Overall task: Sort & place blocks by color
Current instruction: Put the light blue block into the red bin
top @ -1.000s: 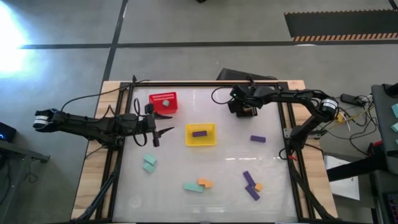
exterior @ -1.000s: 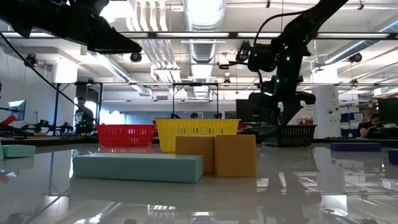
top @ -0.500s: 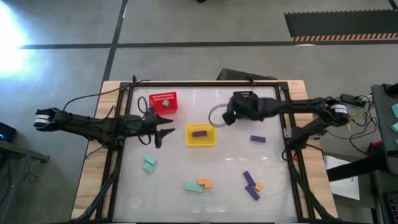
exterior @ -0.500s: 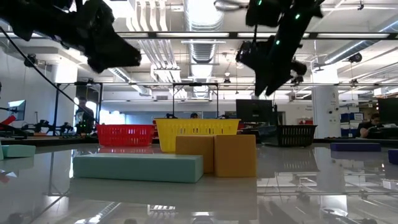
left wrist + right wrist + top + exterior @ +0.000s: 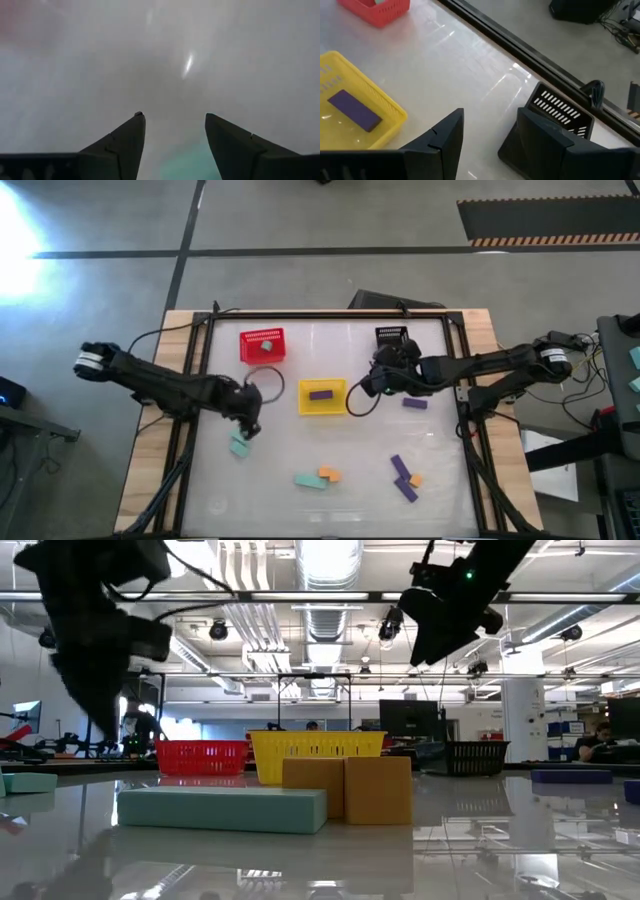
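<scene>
My left gripper point(image 5: 247, 423) point(image 5: 175, 117) is open and points down at the table, its fingers well above a teal block point(image 5: 189, 164) without touching it. A second teal block point(image 5: 238, 447) lies beside it. My right gripper point(image 5: 372, 383) point(image 5: 490, 115) is open and empty, hovering between the yellow basket point(image 5: 340, 406) and the black basket point(image 5: 392, 337). One purple block point(image 5: 353, 110) lies in the yellow basket and one teal block point(image 5: 266, 347) in the red basket point(image 5: 250, 340). Loose on the table are a purple block point(image 5: 415, 403), a teal bar point(image 5: 309, 480) against orange blocks point(image 5: 330, 474), and purple bars point(image 5: 403, 477) with an orange block point(image 5: 415, 479).
The three baskets stand in a row along the far half of the table. The table's dark frame rails point(image 5: 460, 380) run along both sides. Open tabletop lies between the block clusters in the near half. Cables trail behind each arm.
My left gripper has moved from beside the red basket toward the near edge and down, tipping to point at the teal blocks. My right gripper has swung away from above the black basket toward the yellow basket and the table's near side.
</scene>
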Robot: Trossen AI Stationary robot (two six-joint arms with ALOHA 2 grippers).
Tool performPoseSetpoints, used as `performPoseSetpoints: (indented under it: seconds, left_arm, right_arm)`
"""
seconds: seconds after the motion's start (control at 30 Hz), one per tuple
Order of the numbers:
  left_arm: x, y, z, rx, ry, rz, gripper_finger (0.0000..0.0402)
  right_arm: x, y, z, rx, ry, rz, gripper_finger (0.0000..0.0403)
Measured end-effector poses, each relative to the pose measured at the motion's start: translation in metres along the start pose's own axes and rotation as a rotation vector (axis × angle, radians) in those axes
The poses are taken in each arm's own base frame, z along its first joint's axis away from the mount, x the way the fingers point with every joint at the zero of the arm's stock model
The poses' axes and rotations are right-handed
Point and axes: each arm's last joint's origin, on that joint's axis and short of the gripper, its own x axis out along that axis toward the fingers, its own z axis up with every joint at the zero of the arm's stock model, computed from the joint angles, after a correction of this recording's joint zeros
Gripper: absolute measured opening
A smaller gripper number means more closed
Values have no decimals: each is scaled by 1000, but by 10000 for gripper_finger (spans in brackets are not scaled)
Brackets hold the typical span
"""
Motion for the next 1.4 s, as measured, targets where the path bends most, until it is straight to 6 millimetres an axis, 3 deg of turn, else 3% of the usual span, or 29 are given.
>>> performPoseSetpoints:
  seconds: [0.17, 0.37, 0.63, 1.4]
  left_arm:
    - [7, -8, -15, 394, 278, -12, 191]
    - [13, -12, -19, 587, 322, -17, 191]
    - [12, -12, -20, 616, 292, -38, 191]
    - [34, -15, -27, 630, 274, -71, 191]
  right_arm:
    - [3, 3, -1, -16, 4, -4, 173]
    - [8, 7, -4, -29, 14, -8, 173]
    - [13, 11, -7, -42, 27, -15, 173]
    - [12, 12, -7, -39, 23, -8, 173]
